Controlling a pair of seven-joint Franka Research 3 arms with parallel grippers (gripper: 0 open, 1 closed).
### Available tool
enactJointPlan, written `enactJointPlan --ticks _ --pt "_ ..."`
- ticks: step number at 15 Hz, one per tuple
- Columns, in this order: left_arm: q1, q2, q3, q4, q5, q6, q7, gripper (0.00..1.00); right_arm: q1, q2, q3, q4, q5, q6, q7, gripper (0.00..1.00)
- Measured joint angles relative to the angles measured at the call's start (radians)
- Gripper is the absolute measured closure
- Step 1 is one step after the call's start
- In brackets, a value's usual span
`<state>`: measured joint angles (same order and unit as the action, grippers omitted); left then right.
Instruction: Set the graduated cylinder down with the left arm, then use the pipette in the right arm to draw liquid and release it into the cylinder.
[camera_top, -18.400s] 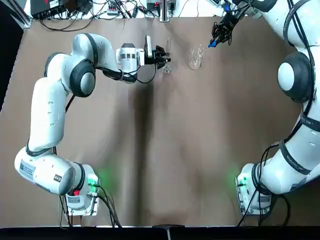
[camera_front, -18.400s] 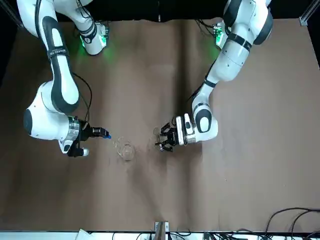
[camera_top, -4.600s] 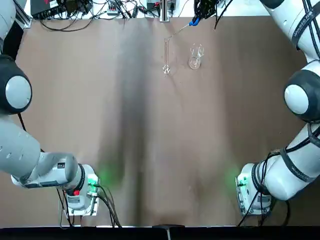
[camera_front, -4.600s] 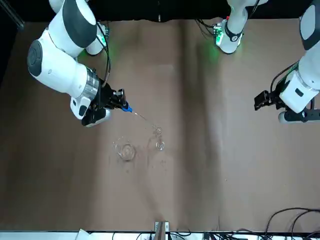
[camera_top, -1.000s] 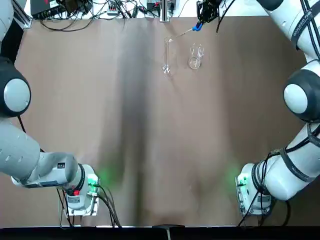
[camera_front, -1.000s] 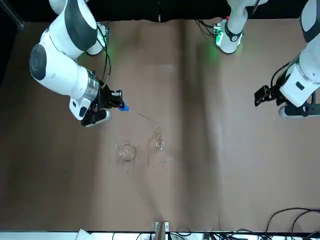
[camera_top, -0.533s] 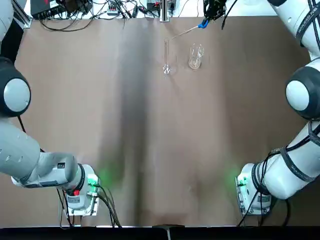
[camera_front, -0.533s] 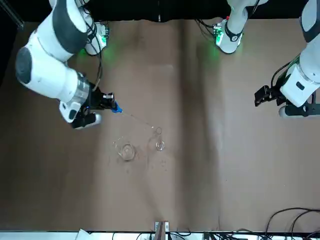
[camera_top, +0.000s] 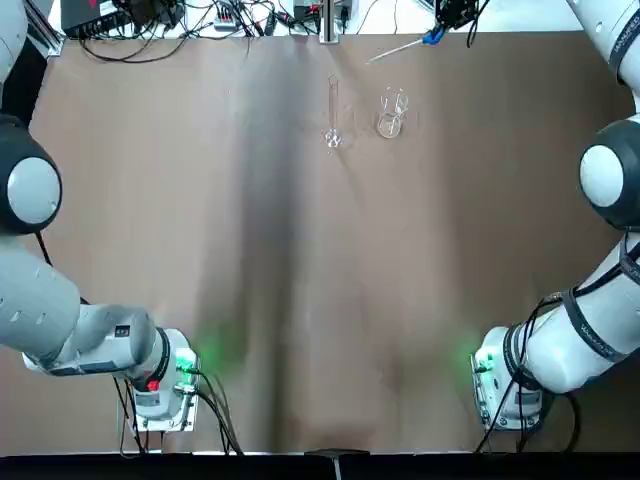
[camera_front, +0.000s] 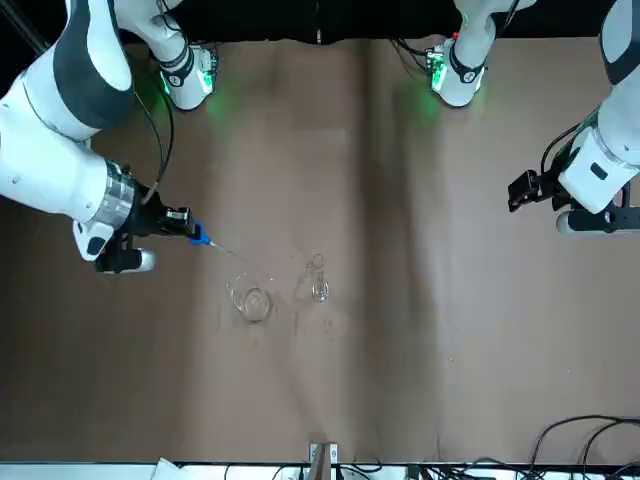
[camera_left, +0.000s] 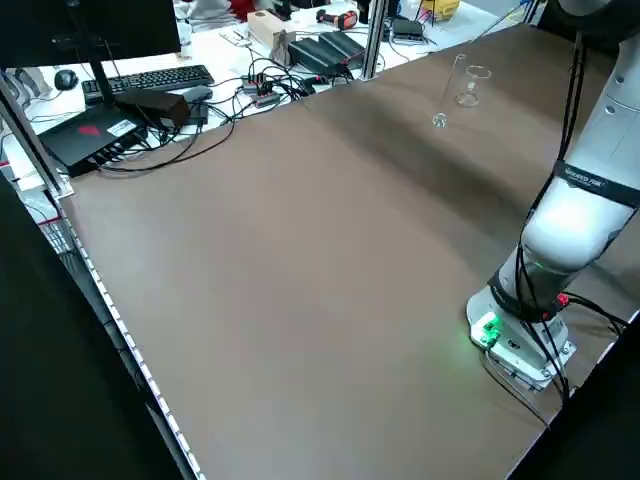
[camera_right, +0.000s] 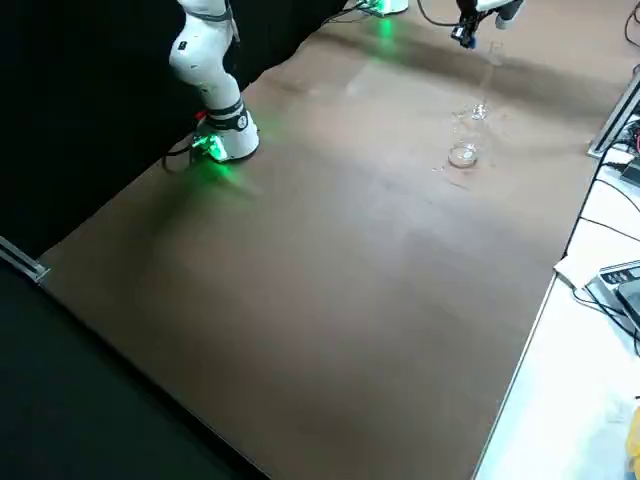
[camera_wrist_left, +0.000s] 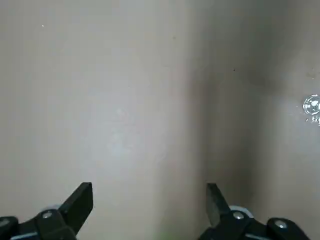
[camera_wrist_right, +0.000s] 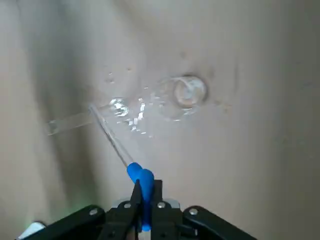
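Upright graduated cylinder (camera_front: 319, 277) beside beaker (camera_front: 251, 299)

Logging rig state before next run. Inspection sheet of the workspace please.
Surface: brown table, bare apart from the glassware.
Job's things: graduated cylinder upright, free-standing; beaker beside it; pipette held aloft, tip over neither vessel.
Clutter: nothing seen on the table.
Grippers: right gripper shut on the pipette's blue bulb; left gripper open, empty, off to the robot's left.
Cables: bundles past the far edge.
Surroundings: keyboard on the side bench.
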<state>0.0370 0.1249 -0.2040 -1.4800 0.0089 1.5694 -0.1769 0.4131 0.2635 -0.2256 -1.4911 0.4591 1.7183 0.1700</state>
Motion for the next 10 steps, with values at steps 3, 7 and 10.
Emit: enactJointPlan --ticks 3,7,10 --pt "-0.001 0.0 -0.002 0.0 0.0 -0.001 0.0 0.0 -0.005 0.002 0.0 -0.002 -0.088 -0.005 0.0 0.92" --pt "-0.001 0.0 -0.002 0.0 0.0 -0.001 0.0 0.0 -0.005 0.005 0.001 -0.008 -0.178 -0.007 0.001 0.92" --pt "-0.001 -0.003 -0.002 0.001 0.0 -0.001 0.0 0.0 -0.003 0.017 0.004 -0.02 -0.226 -0.006 0.001 0.92"
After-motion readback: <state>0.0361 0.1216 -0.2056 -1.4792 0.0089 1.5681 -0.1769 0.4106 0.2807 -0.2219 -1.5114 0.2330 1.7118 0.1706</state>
